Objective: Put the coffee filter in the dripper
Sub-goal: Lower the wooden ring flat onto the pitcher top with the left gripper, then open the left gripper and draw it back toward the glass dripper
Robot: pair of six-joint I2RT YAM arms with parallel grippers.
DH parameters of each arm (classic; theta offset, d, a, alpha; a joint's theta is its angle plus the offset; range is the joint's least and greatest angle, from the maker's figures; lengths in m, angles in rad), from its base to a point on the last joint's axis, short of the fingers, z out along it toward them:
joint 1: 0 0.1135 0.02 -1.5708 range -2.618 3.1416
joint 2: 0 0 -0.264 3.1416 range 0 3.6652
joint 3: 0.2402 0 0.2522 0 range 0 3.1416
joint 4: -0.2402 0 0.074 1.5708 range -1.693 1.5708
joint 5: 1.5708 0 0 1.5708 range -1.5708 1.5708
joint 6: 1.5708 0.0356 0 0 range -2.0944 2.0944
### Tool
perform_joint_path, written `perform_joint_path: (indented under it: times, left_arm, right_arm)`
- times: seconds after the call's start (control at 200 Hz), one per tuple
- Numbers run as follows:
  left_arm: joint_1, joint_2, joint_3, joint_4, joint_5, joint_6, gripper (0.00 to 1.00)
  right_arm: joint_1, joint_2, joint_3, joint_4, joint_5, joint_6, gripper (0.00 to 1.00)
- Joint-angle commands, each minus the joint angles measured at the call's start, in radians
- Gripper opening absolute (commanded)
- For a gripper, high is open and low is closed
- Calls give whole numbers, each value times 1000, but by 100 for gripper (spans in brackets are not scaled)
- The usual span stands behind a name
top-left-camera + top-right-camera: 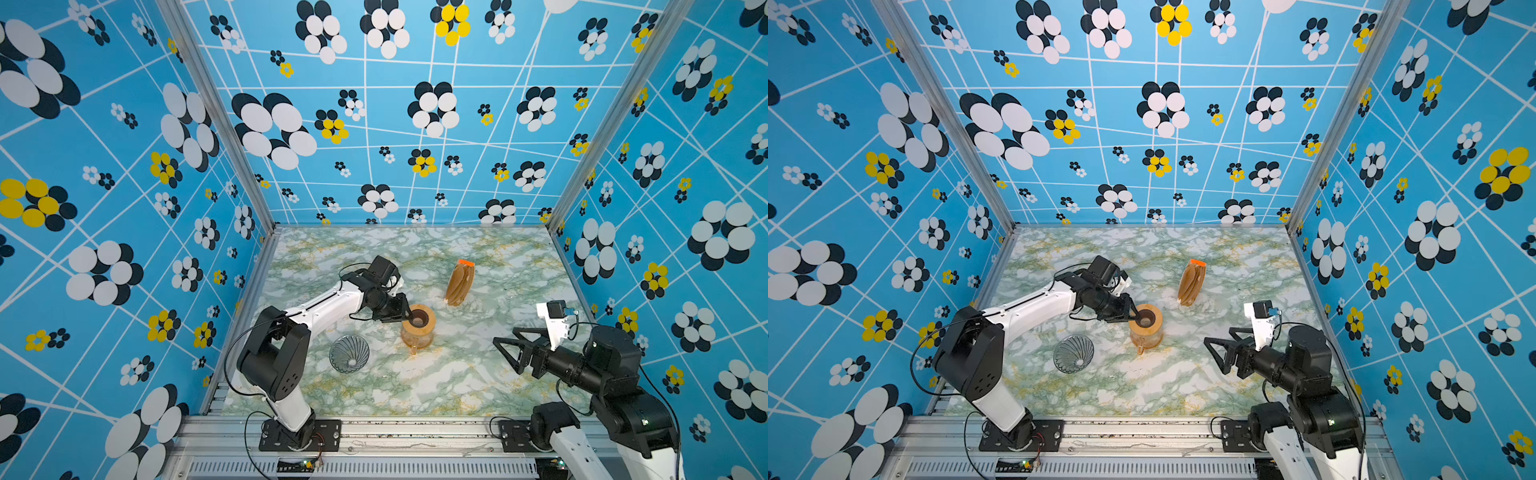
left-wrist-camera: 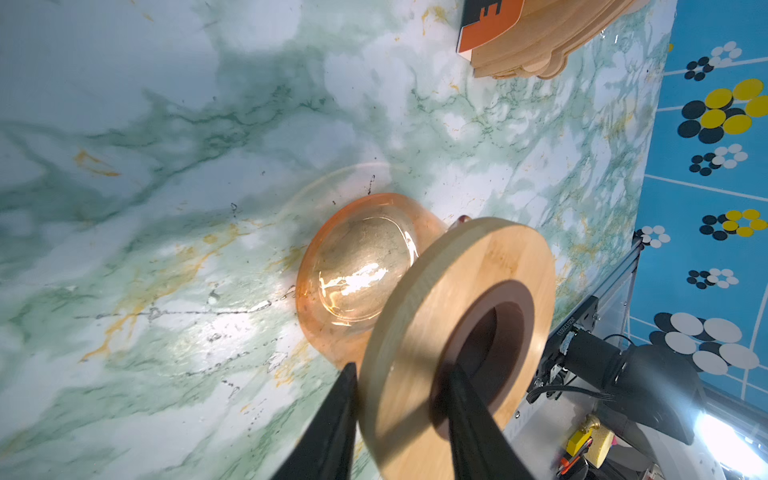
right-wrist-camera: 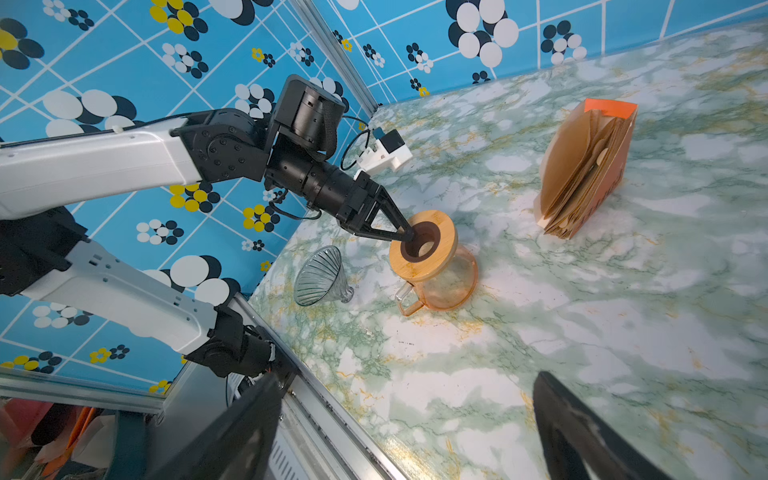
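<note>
Left claw [image 3: 405, 236] straddles rim of wooden ring [image 3: 441, 266] atop carafe [image 3: 455, 286], grip unclear; right claw [image 1: 506, 356] gapes, idle. Dripper [image 3: 318, 276] stands on worktop [image 3: 540, 332] near carafe; no loose coffee filter seen, only stack [image 3: 582, 174]. Risk: off-centre pinch tilts ring, carafe topples onto dripper.

We see the dripper [image 1: 349, 354] [image 1: 1073, 353] [image 3: 318, 276]: clear grey-tinted glass cone, spiral ribs, small hole at the narrow end. It's standing on its narrow end on the table [image 1: 457, 374], front left area, mouth facing up. Near the carafe [image 1: 415, 341], not touching it.
</note>
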Motion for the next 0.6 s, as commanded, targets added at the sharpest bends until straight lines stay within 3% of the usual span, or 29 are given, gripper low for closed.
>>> perform_joint_path:
  times: [0.0,0.115,0.23,0.595]
  left_arm:
    - [-5,4,12,-25,-13,15,37]
    - [-6,-3,13,-30,-16,16,38]
    - [-4,-12,14,-23,-4,11,49]
    - [0,-72,59,-26,-3,-25,51]
  right_arm:
    - [7,-12,-6,1,6,5,96]
    - [7,-14,-7,1,6,5,96]
    - [7,-13,-6,3,6,5,96]
    - [7,4,-10,14,5,9,97]
